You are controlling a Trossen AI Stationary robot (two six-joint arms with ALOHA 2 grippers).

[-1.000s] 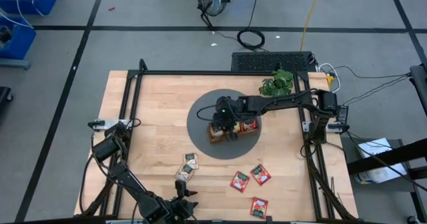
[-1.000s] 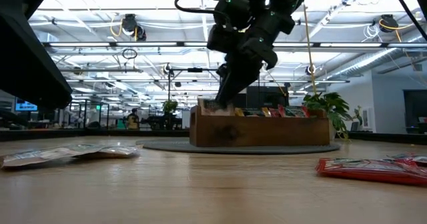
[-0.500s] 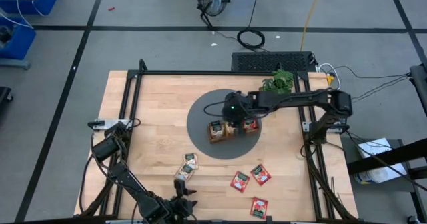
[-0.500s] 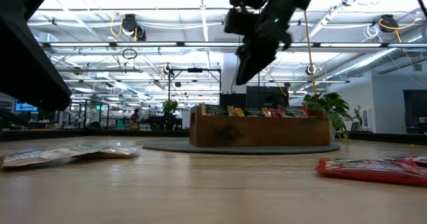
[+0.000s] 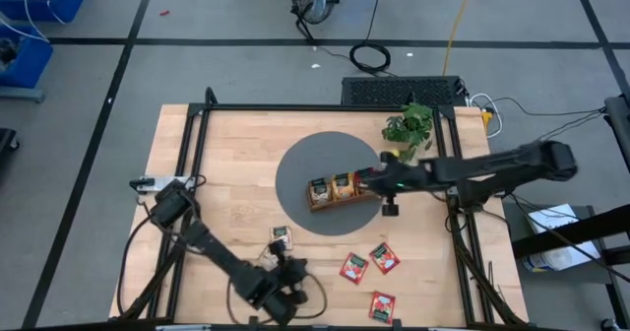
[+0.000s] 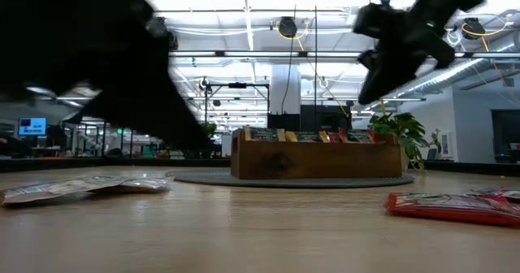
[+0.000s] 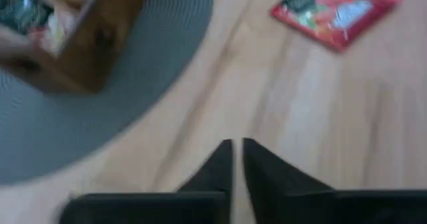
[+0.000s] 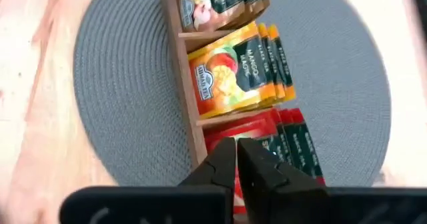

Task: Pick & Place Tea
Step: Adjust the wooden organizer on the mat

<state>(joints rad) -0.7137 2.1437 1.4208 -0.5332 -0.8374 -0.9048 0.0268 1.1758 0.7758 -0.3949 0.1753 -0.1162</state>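
Tea sachets stand in the wooden tray (image 5: 343, 190) on the grey round mat (image 5: 295, 173): pale tan (image 8: 213, 1), orange-yellow (image 8: 233, 77) and red (image 8: 287, 141). Two pale tan sachets (image 5: 276, 244) and three red ones (image 5: 369, 262) lie flat on the table nearer the front edge. My right gripper (image 8: 237, 159) hangs shut and empty over the tray's right end (image 5: 374, 181), high above it in the low view (image 6: 367, 90). My left gripper (image 7: 237, 154) is shut and empty, low over the table near the front edge (image 5: 295, 290), between the pale and the red sachets (image 7: 333, 11).
A small potted plant (image 5: 409, 124) stands at the table's far right behind the mat. A black frame rail (image 5: 197, 164) runs along the table's left, far and right sides. Bare wood shows on the left half of the table (image 5: 226, 173).
My right gripper has risen out of the tray's left compartment and drawn back toward the table's right edge, ending over the tray's right end. My left gripper has swung from the front edge toward the mat. No sachet on the table has moved.
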